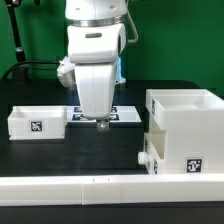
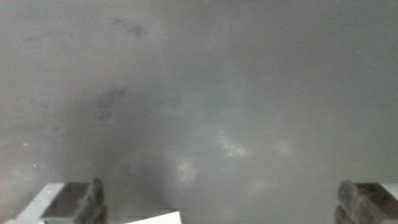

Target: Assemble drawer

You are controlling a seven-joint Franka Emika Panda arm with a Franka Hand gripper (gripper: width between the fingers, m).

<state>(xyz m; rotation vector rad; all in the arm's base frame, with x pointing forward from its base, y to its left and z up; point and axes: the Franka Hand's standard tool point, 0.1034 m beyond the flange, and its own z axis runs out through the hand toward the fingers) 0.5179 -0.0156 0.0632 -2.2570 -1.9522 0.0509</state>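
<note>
The white drawer casing (image 1: 186, 118) stands at the exterior view's right. A shallow tray (image 1: 176, 158) with a round knob (image 1: 143, 158) and a square tag sits low against its front; I cannot tell how far in it is. A second open-top tray (image 1: 38, 122) with a tag lies at the exterior view's left. My gripper (image 1: 100, 123) hangs low over the dark table between them, touching neither. In the wrist view its fingers (image 2: 71, 203) stand wide apart with only blurred table between them, so my gripper (image 2: 217, 205) is open and empty.
The marker board (image 1: 124, 113) lies flat just behind my gripper. Long low white border blocks (image 1: 100, 190) run along the front edge. A white corner (image 2: 160, 217) shows at the wrist view's edge; what it belongs to is unclear.
</note>
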